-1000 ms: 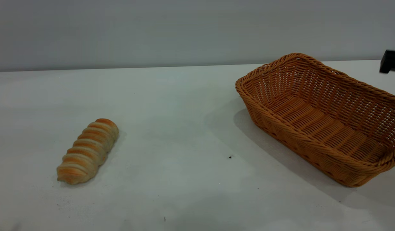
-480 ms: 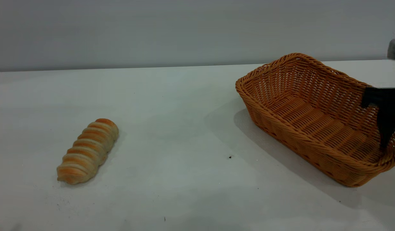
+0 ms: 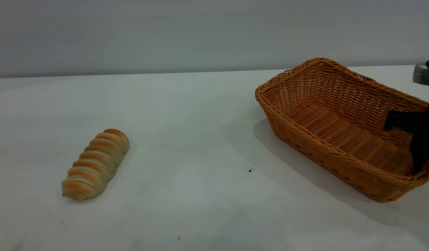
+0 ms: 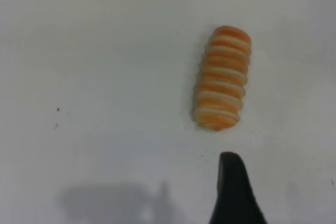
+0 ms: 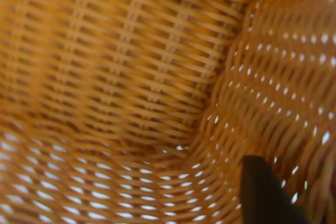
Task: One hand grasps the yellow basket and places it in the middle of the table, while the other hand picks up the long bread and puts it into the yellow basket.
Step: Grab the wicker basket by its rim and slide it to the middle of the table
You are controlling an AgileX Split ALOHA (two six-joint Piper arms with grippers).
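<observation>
Came down from above the far right edge into the large orange-tan woven wicker basket (image 3: 340,129): right gripper (image 3: 418,153), black finger now inside its right end wall. Nudged the basket slightly.

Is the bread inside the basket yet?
No. The bread lies on the table, far from the basket, which holds only the right end effector.
</observation>
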